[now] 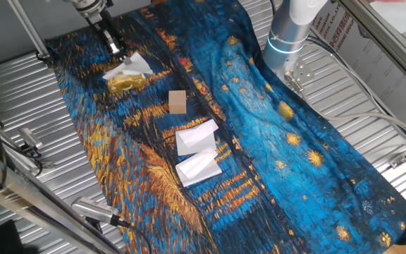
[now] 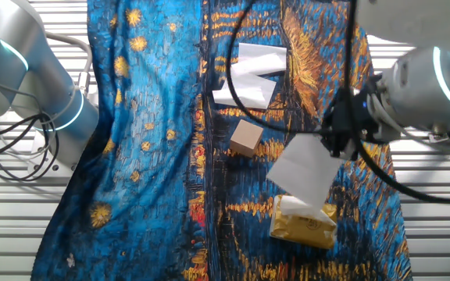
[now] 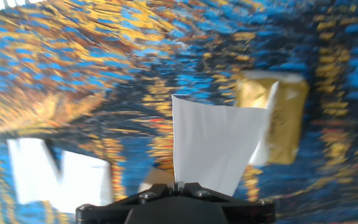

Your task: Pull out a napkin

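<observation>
A: Start at the left of one fixed view. What do you see?

B: The pincer hangs over the far left end of the tabletop, clamped on the napkin. The sheet trails down from its tips toward the gold packet, which lies on the painted blue and gold cloth.

A: Is the napkin free of the packet?

B: In the other fixed view the napkin hangs in the air as a flat white sheet, with its lower edge at the mouth of the gold packet. Some white paper shows in that mouth; I cannot tell whether the sheet has left it. The pincer pinches the upper right corner.

A: And moving right?

B: Just right of the packet stands a small wooden block, apart from it. Further right and nearer the camera lie two folded white napkins, one behind the other, with raised flaps. At the far right the arm's base stands on the cloth's edge.

A: What does the hand view add?

B: It is blurred. The pincer is shut on the bottom edge of the napkin, which rises from its tips. The gold packet sits behind the sheet to the right.
</observation>
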`<state>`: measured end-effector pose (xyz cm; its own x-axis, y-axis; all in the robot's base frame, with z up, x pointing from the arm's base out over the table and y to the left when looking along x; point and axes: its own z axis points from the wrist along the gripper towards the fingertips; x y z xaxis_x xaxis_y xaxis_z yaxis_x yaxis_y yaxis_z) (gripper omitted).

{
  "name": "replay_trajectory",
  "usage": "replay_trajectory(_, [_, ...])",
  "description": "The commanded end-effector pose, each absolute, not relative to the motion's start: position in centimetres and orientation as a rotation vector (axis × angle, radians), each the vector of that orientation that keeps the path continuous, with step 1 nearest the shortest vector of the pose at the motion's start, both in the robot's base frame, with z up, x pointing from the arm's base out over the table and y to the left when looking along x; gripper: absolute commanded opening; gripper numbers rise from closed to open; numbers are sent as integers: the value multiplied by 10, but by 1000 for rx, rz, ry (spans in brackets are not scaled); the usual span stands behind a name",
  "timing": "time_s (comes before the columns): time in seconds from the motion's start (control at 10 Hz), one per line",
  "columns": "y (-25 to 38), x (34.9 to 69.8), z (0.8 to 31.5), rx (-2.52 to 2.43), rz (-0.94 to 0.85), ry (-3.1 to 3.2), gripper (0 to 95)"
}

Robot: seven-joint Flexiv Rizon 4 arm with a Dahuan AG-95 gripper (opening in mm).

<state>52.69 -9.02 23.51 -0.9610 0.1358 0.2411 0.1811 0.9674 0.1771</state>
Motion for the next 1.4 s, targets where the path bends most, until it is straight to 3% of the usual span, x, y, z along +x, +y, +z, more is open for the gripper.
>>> replay_trajectory(0.1, [-88,530,234,-247,-294,-2884,0])
replay_trajectory(0.6, [-80,539,223,-271,-305,-2891,0])
replay_trajectory(0.7, [-80,539,223,-185,-380,-2891,0])
replay_trajectory(0.8, [-80,539,223,-139,-437,-2888,950])
replay_trajectory(1.4, [-80,539,223,-114,-462,-2878,950])
